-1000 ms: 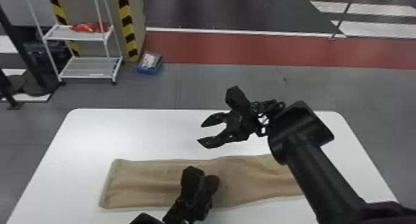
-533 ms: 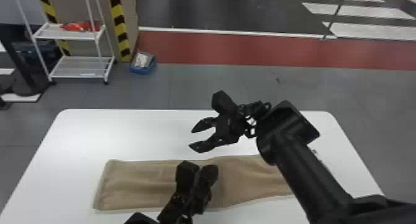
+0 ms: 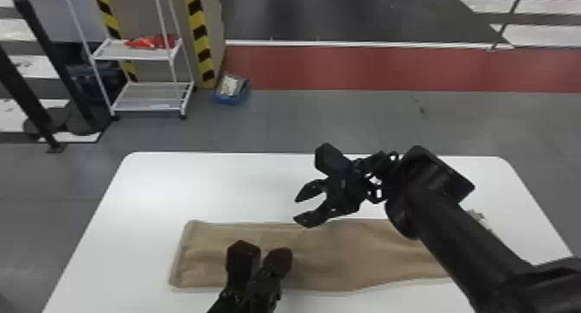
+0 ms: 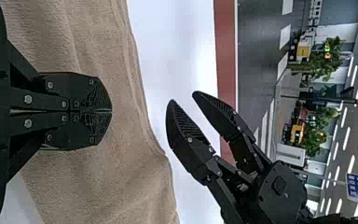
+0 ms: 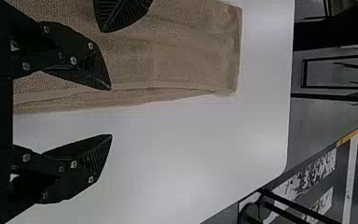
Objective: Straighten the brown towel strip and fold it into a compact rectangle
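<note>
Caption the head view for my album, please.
Above a white table, the left gripper is shut over a brown towel, the right gripper open near the towel's far edge.

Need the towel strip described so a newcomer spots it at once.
Start at the white table. Stretched left to right across it, behind the left tool in the head view, is a long brown towel strip, gently rumpled. Soft brown cloth sets it apart from the rigid black tools.

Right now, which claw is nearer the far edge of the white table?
Right. The right claw hangs by the far side of the brown cloth strip; the left claw is nearer the front, over the cloth.
</note>
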### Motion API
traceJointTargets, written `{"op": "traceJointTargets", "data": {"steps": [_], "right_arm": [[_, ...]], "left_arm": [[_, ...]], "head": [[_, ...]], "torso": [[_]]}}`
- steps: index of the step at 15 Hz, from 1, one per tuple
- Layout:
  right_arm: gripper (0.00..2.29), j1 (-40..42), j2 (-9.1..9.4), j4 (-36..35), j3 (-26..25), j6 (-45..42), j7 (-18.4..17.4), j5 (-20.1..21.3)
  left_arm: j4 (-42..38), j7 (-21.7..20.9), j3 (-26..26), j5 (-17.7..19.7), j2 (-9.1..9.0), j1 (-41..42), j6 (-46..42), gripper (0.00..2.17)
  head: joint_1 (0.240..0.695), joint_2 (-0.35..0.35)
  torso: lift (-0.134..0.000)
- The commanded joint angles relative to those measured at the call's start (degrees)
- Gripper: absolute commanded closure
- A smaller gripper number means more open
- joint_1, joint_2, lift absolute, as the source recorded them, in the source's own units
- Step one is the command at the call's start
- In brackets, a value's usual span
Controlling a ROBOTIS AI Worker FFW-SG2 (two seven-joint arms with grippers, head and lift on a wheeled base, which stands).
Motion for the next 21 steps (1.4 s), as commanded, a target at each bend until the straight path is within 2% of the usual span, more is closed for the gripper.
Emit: {"op": "traceJointTargets", "data": {"steps": [1,3,10,15,17,21], "right_arm": [[0.62,0.0,0.14,2.0,0.0,-2.7,-0.8,-1.1],[0.62,0.2,0.14,2.5,0.0,-3.4,-0.9,-2.7],[0.62,1.6,0.14,3.7,0.1,-3.4,-3.7,-1.5],[0.67,3.1,0.14,3.8,1.7,-3.6,-4.8,-1.4],[0.67,3.6,0.14,3.9,2.9,-3.6,-6.3,-1.4],[0.68,4.3,0.14,4.1,2.9,-3.6,-9.0,1.0]], "left_arm": [[-1.8,0.0,0.1,0.0,1.33,2.0,0.3,1.71],[-2.0,-0.1,-0.3,0.0,1.86,2.7,0.3,1.71],[-1.7,-0.3,-0.6,-0.1,1.86,2.1,1.1,1.71],[-1.2,-0.2,-1.1,-0.1,1.95,2.4,1.0,1.71],[-1.1,-0.2,-1.2,-0.2,1.95,2.4,1.0,1.71],[-1.1,-0.3,-1.3,-0.1,2.21,2.6,0.8,1.71]], "head": [[0.695,0.016],[0.695,0.026],[0.695,0.034],[0.695,0.031],[0.695,0.031],[0.695,0.029]], "torso": [[0.0],[0.0],[0.0],[0.0],[0.0],[0.0]]}}
